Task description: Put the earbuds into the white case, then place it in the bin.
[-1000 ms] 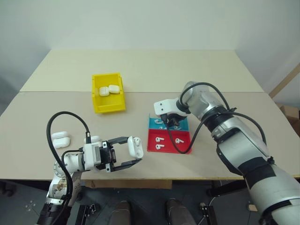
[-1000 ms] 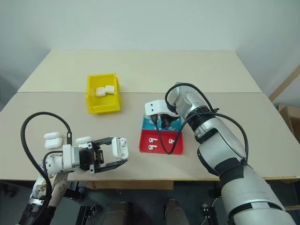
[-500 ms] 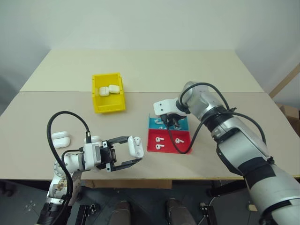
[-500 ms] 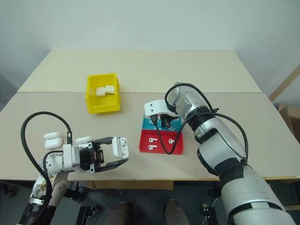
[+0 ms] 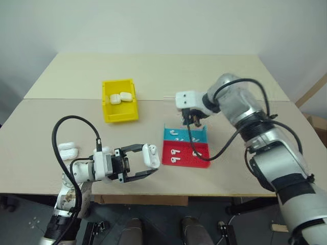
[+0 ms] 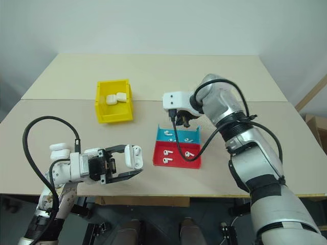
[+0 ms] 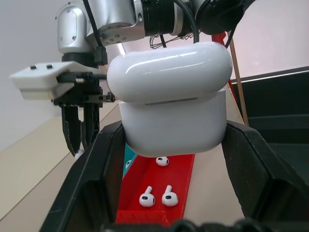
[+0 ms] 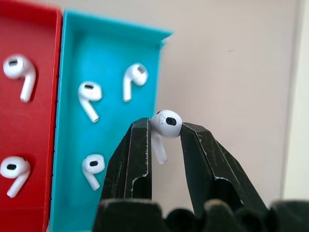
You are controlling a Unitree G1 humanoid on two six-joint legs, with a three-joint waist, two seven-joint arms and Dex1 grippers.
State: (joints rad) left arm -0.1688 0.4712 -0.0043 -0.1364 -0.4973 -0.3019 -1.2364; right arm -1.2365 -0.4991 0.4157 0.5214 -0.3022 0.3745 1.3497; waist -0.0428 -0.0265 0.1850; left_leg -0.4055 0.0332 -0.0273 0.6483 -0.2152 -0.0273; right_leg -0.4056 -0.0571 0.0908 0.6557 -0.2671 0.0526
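Because each earbud (image 8: 164, 126) is tiny, glossy and nearly weightless, it will likely slip or twist under a pinch, so the bulbous head is the place to take it, leaving the short stem free to drop into the case. That is how the right gripper (image 8: 164, 133) has one now: its fingers are nearly closed on the white head, stem hanging down, above the bench (image 5: 245, 81) just past the far end of the blue tray (image 8: 108, 72). More earbuds lie loose in that tray and in the red tray (image 5: 185, 154) beside it. The left gripper (image 5: 147, 162) clamps the white case (image 7: 172, 99) between its black fingers near the front bench edge; the case is smooth, rounded and rigid, gripped across its width here. Its lid stands wide open. Two similar cases already sit in the yellow bin (image 5: 110, 113).
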